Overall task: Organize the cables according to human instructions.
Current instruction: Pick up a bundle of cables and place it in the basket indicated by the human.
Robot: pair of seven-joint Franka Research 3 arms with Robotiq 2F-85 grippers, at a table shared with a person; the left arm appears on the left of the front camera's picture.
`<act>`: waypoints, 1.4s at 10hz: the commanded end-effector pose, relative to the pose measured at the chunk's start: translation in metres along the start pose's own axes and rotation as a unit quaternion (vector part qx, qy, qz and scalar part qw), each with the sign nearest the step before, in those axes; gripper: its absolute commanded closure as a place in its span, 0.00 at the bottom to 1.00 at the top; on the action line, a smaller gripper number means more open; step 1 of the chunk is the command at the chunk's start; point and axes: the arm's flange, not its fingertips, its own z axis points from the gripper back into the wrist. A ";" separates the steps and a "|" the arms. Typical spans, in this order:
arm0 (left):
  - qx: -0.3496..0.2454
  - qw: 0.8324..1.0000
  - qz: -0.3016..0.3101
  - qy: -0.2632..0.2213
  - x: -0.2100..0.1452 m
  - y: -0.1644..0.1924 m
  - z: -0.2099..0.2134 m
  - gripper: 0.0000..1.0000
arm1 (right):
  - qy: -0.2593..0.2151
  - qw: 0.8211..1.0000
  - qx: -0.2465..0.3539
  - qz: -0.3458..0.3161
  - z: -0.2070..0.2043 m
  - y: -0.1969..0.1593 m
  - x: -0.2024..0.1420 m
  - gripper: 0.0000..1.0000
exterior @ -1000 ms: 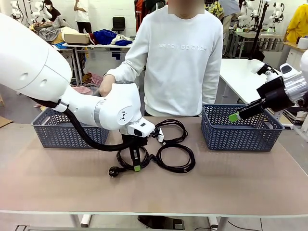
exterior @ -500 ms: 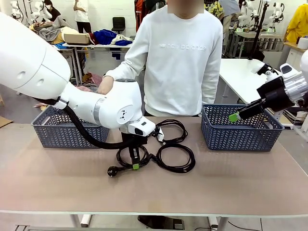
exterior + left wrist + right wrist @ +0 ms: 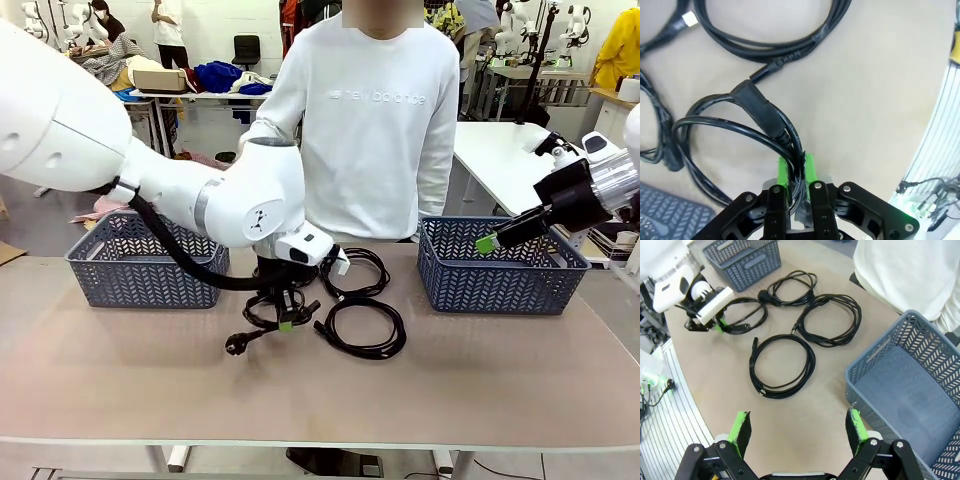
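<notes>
Tan table [image 3: 120, 380] in a cluttered workshop: left basket [image 3: 110, 275], cables [image 3: 370, 351] coiled mid-table before a person [image 3: 375, 130], right basket [image 3: 500, 280]. Left gripper [image 3: 796, 167] is clamped tight on the leftmost coil [image 3: 757, 106]. Right gripper [image 3: 798, 422] gapes fully, holding nothing, near the right basket.

Front across table [image 3: 120, 380], wrists above cables [image 3: 760, 107]

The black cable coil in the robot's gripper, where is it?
In the front view, the black cable coil is pinched in the left gripper left of the table's middle, between the grey-blue plastic basket and another black coil.
</notes>
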 end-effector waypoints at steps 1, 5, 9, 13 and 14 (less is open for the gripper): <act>0.016 1.000 -0.022 0.007 0.006 0.002 0.034 1.00 | -0.010 1.000 0.008 0.010 -0.001 -0.003 0.001 0.00; 0.045 0.998 -0.043 0.010 -0.008 0.033 0.120 1.00 | -0.010 1.000 0.008 0.010 -0.001 -0.003 0.001 0.00; 0.060 0.998 -0.001 -0.020 -0.058 0.073 0.167 1.00 | -0.010 1.000 0.008 0.010 -0.001 -0.003 0.001 0.00; 0.060 0.995 0.058 -0.047 -0.085 0.103 0.175 1.00 | -0.010 1.000 0.008 0.010 -0.001 -0.003 0.001 0.00; 0.064 0.997 0.035 -0.017 -0.080 0.097 0.172 1.00 | -0.010 1.000 0.008 0.010 -0.001 -0.003 0.001 0.00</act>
